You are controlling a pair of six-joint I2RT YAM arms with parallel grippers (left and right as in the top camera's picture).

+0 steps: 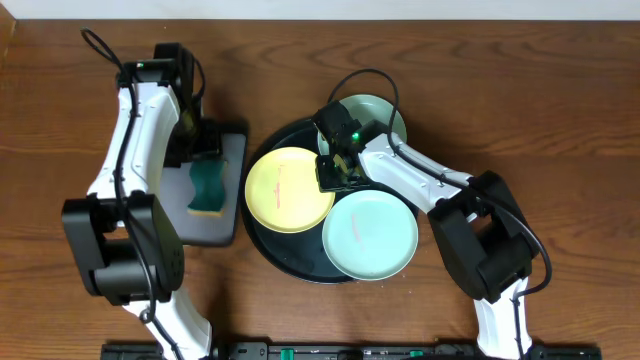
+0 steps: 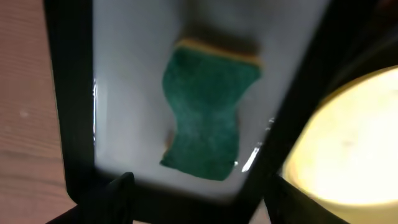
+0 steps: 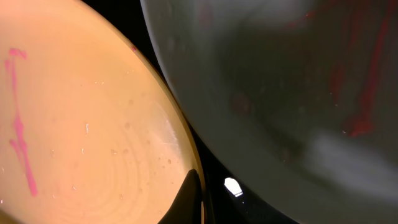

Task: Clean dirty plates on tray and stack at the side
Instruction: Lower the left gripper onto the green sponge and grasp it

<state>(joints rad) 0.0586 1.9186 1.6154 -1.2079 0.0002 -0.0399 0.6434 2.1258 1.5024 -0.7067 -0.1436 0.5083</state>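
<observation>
The round black tray (image 1: 300, 268) holds a pale yellow plate (image 1: 285, 190) with pink streaks, a mint plate (image 1: 370, 235) at the front right and a second mint plate (image 1: 380, 112) at the back, partly hidden by my right arm. My right gripper (image 1: 336, 172) is at the yellow plate's right rim. In the right wrist view one finger (image 3: 191, 198) lies over the yellow plate's (image 3: 81, 124) rim, beside a shadowed mint plate (image 3: 280, 93) with red marks. My left gripper (image 1: 208, 148) (image 2: 199, 205) is open and empty above the sponge.
A green sponge (image 1: 208, 188) (image 2: 205, 112) lies in a small rectangular grey tray (image 1: 225, 225) (image 2: 124, 93) left of the black tray. The yellow plate's edge shows in the left wrist view (image 2: 354, 137). Bare wooden table surrounds both trays.
</observation>
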